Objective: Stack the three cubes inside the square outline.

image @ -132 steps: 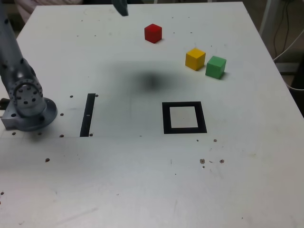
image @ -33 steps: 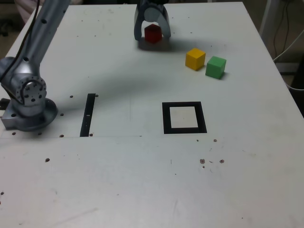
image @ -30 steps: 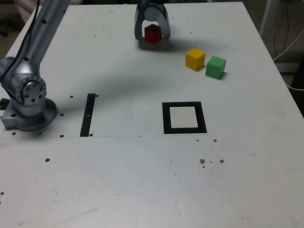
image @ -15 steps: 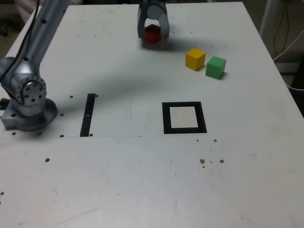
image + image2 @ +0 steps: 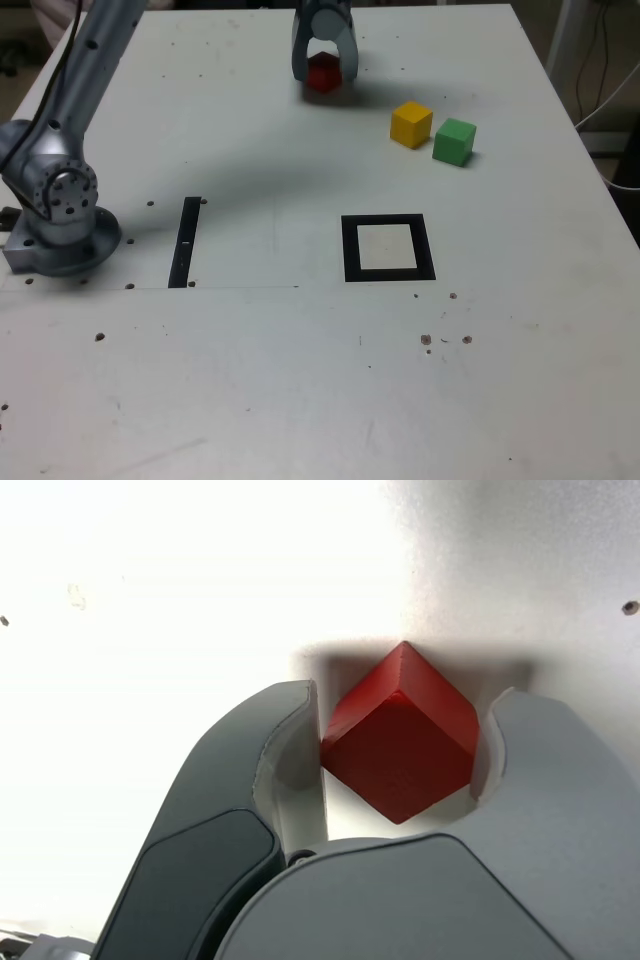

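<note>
At the far side of the table, the red cube (image 5: pixel 323 76) sits on the surface with my gripper (image 5: pixel 324 75) shut on it. In the wrist view the red cube (image 5: pixel 400 735) is turned corner-on between the grey jaws of the gripper (image 5: pixel 405 702), which press its two sides. The yellow cube (image 5: pixel 411 124) and the green cube (image 5: pixel 454 141) stand close together toward the exterior view's right, apart from the gripper. The square outline (image 5: pixel 350 250), black with a pale centre, lies nearer the camera with nothing in it.
The arm's grey base (image 5: pixel 60 215) stands at the exterior view's left, its link reaching over the table toward the far side. A thin black strip (image 5: pixel 184 242) lies beside the base. The table's right edge runs just past the green cube.
The jaws have closed in from wide apart to pressing the red cube's sides. The gripper has shifted slightly toward the exterior view's right. The other cubes have not moved.
</note>
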`<state>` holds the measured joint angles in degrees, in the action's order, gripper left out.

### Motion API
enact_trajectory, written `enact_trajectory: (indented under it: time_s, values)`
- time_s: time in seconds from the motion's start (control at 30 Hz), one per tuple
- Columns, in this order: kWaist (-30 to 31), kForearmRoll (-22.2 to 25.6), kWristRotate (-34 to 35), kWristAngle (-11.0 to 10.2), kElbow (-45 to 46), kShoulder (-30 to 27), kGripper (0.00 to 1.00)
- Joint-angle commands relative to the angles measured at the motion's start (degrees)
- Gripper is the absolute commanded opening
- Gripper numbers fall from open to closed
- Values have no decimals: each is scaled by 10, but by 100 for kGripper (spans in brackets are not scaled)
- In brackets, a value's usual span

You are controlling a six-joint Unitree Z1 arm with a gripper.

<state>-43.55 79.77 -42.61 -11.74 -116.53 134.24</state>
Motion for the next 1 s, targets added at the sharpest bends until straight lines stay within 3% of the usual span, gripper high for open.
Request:
enact_trajectory:
  time_s: [0.0, 0.63, 0.97]
  values:
    - [0, 1, 0, 2, 0, -15, 22]
    - [22, 17, 21, -1, 81, -184, 21]
    - [112, 9, 81, -8, 183, -287, 20]
